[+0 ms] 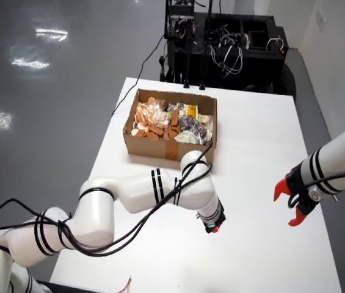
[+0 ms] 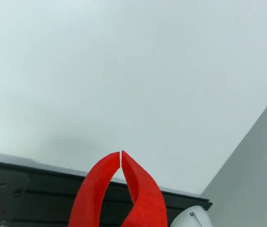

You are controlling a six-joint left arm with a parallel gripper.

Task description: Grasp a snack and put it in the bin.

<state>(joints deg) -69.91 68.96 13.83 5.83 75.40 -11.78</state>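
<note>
The gripper (image 2: pixel 120 153), its red tips together and empty, hangs below the cardboard box (image 1: pixel 170 146) of snacks (image 1: pixel 160 119), so next it must open and reach a snack.

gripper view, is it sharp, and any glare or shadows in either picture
View that rides on the gripper: the red fingertips look slightly soft, the white table evenly lit with a faint shadow above them. View from above: bright glare patches on the grey floor; the snack box is sharp.

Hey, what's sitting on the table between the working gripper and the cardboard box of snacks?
Nothing loose: in the view from above, only bare white table and the arm's own links separate the gripper from the cardboard box.
</note>
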